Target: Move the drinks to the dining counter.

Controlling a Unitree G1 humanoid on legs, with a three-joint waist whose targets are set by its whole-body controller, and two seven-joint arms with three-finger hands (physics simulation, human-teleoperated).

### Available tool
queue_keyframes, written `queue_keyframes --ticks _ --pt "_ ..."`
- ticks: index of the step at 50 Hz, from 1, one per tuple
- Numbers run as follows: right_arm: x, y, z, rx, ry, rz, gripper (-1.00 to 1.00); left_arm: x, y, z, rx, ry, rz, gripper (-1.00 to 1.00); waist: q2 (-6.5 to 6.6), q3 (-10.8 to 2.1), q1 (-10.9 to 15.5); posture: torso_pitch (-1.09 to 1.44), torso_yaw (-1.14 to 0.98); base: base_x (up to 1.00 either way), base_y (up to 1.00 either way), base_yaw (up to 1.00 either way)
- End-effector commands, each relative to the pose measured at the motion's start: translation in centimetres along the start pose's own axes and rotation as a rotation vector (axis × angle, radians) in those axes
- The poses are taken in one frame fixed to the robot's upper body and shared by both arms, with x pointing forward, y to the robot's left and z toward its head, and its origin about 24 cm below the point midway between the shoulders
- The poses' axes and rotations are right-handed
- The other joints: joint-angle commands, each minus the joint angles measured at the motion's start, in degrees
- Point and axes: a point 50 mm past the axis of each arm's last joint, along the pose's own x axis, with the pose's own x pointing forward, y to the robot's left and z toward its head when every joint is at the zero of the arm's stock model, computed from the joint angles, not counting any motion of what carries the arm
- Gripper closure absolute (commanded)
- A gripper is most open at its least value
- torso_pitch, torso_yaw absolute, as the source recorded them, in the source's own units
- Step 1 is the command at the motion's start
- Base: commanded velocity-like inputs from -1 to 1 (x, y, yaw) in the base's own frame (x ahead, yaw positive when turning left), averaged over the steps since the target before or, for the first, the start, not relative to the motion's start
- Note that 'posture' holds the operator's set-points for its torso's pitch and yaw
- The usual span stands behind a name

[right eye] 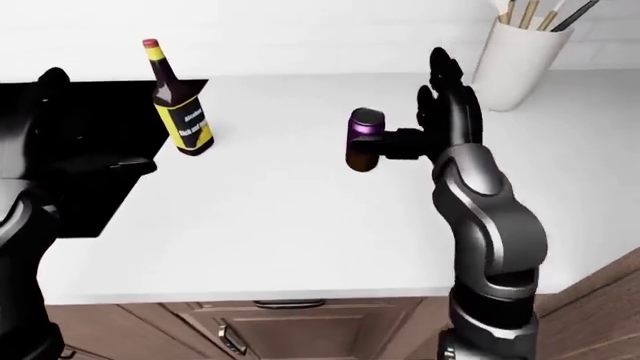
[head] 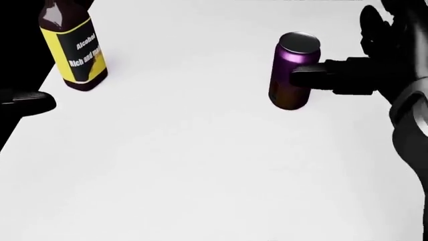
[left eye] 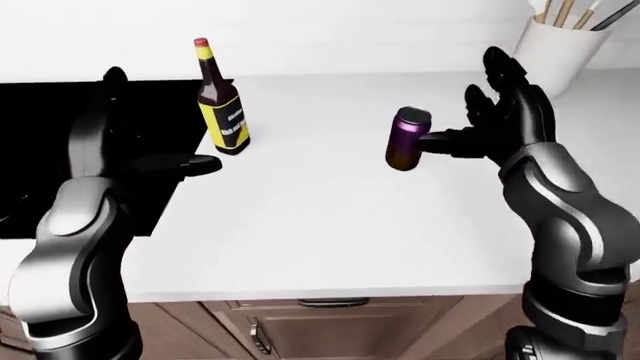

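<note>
A white counter (left eye: 330,225) spans the views, with wood drawers (left eye: 330,330) below its edge and a black stove (left eye: 40,142) set in at the left. At the top right of the left-eye view stands a white crock (left eye: 555,49) holding wooden utensils (left eye: 565,9). The right hand (left eye: 490,120) is spread open, fingers up, its thumb (head: 321,75) reaching to the can's side; nothing is gripped. The left hand (left eye: 125,146) is open too, over the stove's edge, holding nothing. The bottle (left eye: 220,105), dark with a yellow label and red cap, stands upright just beside the stove. The can (head: 293,70), purple with a grey top, stands upright mid-counter, well apart from the bottle.
</note>
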Motion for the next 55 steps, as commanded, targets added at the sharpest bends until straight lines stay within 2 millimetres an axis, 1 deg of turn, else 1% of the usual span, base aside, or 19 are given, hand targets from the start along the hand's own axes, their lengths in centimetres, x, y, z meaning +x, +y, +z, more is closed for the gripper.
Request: queue_keyframes --ticks 1,4,9,11,22,26,36,38,43,50,51,52,53,55 --pt "0.5 0.3 1.3 -0.036 -0.093 -0.003 -1.0 -0.2 0.3 1.5 0.006 -0.08 0.011 -1.0 0.01 -1.27 0.1 0.0 0.0 0.0 0.0 0.0" --pt "1.5 0.8 0.6 -0.082 -0.087 -0.015 -1.0 -0.3 0.5 1.7 0.006 -0.082 0.015 -1.0 0.21 -1.38 -0.1 0.0 0.0 0.0 0.0 0.0" --pt "1.9 1.0 -0.1 -0.138 -0.084 -0.032 -1.0 -0.3 0.4 1.6 0.006 -0.083 0.014 -1.0 0.3 -1.3 0.0 0.0 0.0 0.0 0.0 0.0" --pt "2.3 1.5 -0.6 -0.155 -0.077 -0.023 -1.0 -0.4 0.4 1.7 0.008 -0.083 0.012 -1.0 0.38 -1.28 0.0 0.0 0.0 0.0 0.0 0.0" --pt "4.3 3.7 -1.9 -0.168 -0.059 -0.003 -1.0 -0.3 0.3 1.6 0.008 -0.082 0.01 -1.0 0.89 -1.48 -0.3 0.0 0.0 0.0 0.0 0.0" --pt "5.0 4.0 -2.1 -0.164 -0.051 -0.008 -1.0 -0.4 0.3 1.7 0.009 -0.083 0.009 -1.0 0.94 -1.52 -0.2 0.0 0.0 0.0 0.0 0.0" --pt "6.5 4.1 -3.9 -0.174 -0.009 -0.028 -1.0 -0.6 0.6 1.5 0.007 -0.082 0.011 -1.0 1.05 -1.63 -0.2 0.0 0.0 0.0 0.0 0.0" --pt "6.7 4.2 -4.0 -0.173 -0.004 -0.031 -1.0 -0.6 0.6 1.5 0.007 -0.083 0.011 -1.0 1.06 -1.67 -0.2 0.0 0.0 0.0 0.0 0.0" --pt "6.9 4.5 -4.6 -0.182 0.028 -0.021 -1.0 -0.7 0.6 1.5 0.009 -0.084 0.008 -1.0 1.09 -1.69 -0.2 0.0 0.0 0.0 0.0 0.0" --pt "7.1 4.3 -5.3 -0.181 0.057 -0.032 -1.0 -0.7 0.5 1.6 0.008 -0.085 0.005 -1.0 1.09 -1.76 -0.1 0.0 0.0 0.0 0.0 0.0" --pt "7.1 4.3 -5.4 -0.182 0.06 -0.033 -0.94 -0.8 0.5 1.6 0.008 -0.085 0.005 -1.0 1.07 -1.77 -0.1 0.0 0.0 0.0 0.0 0.0" --pt "7.1 4.2 -5.6 -0.183 0.063 -0.034 -0.66 -0.7 0.5 1.6 0.008 -0.085 0.006 -1.0 1.06 -1.78 -0.1 0.0 0.0 0.0 0.0 0.0" --pt "7.1 4.1 -5.7 -0.183 0.066 -0.035 -0.51 -0.8 0.6 1.6 0.008 -0.085 0.006 -1.0 1.05 -1.78 -0.1 0.0 0.0 0.0 0.0 0.0" --pt "7.1 4.1 -5.8 -0.182 0.07 -0.037 -0.48 -0.8 0.6 1.6 0.008 -0.085 0.006 -1.0 1.04 -1.8 -0.1 0.0 0.0 0.0 0.0 0.0"
